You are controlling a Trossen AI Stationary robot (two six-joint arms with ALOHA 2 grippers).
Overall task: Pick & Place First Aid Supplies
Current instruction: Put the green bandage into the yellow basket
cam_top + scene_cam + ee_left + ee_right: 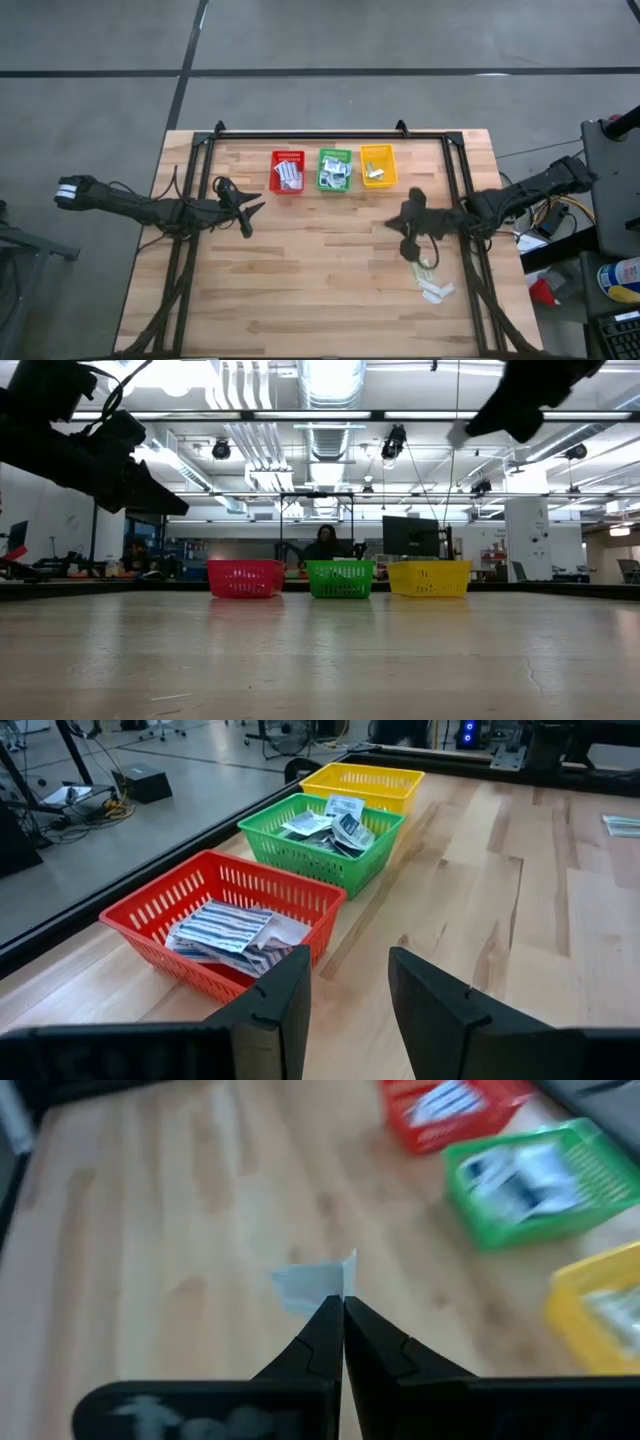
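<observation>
While my right gripper [343,1302] is clamped on a small pale-blue flat packet [312,1286] above the wooden worktop [320,280], remaining pale packets [435,290] lie near its right edge. My left gripper [345,982] hangs open beside the red plastic basket [222,923].

Three plastic baskets stand in a row near the far edge of the wooden table [330,290]: a red basket [287,171], a green basket [334,169] beside it, and a yellow basket [378,166] at the end. Beyond the table, a person [325,544] sits behind the green basket, next to a dark monitor [411,537].
</observation>
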